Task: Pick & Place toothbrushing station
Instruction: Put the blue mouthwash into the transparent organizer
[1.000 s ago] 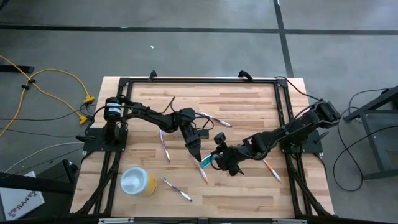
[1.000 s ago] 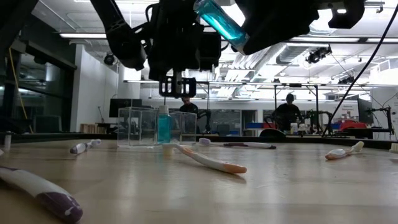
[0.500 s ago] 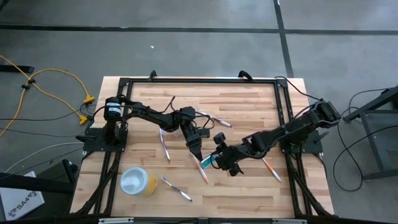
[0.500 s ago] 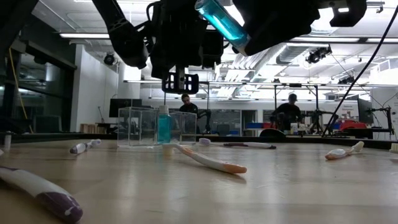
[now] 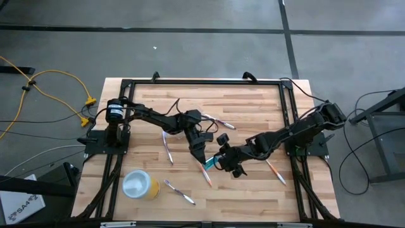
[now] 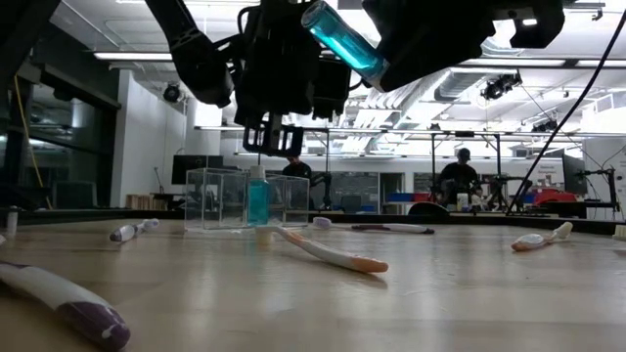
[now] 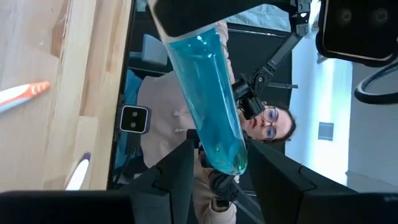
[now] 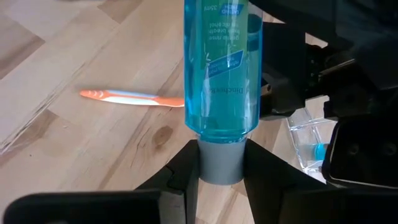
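Observation:
My right gripper (image 8: pixel 219 149) is shut on a blue tube (image 8: pixel 221 68) held high above the table's middle; the tube also shows in the low view (image 6: pixel 342 39) and the high view (image 5: pixel 210 163). My left gripper (image 7: pixel 221 142) is open, and its fingers stand on either side of the tube's free end (image 7: pixel 227 158). A clear cup (image 6: pixel 230 198) holding a second blue tube (image 6: pixel 257 200) stands on the table behind. An orange toothbrush (image 6: pixel 333 254) and a purple one (image 6: pixel 68 305) lie flat on the wood. My right gripper pinches the tube's grey cap (image 8: pixel 221 169) between its two fingers. The fingers lie along the tube and come from the table's right. The tube is lifted clear and tilted, its free end up and toward the table's left. Whether my left gripper touches the tube, I cannot tell.
A yellow cup (image 5: pixel 140 184) stands at the near left. More toothbrushes lie at the far middle (image 5: pixel 218 121), left of middle (image 5: pixel 167 147), near the front (image 5: pixel 180 191) and at the right (image 5: pixel 276 171). People show beyond the table (image 6: pixel 458 176).
My right gripper has held the blue tube in about the same place. The tube stays tilted and clear of the table.

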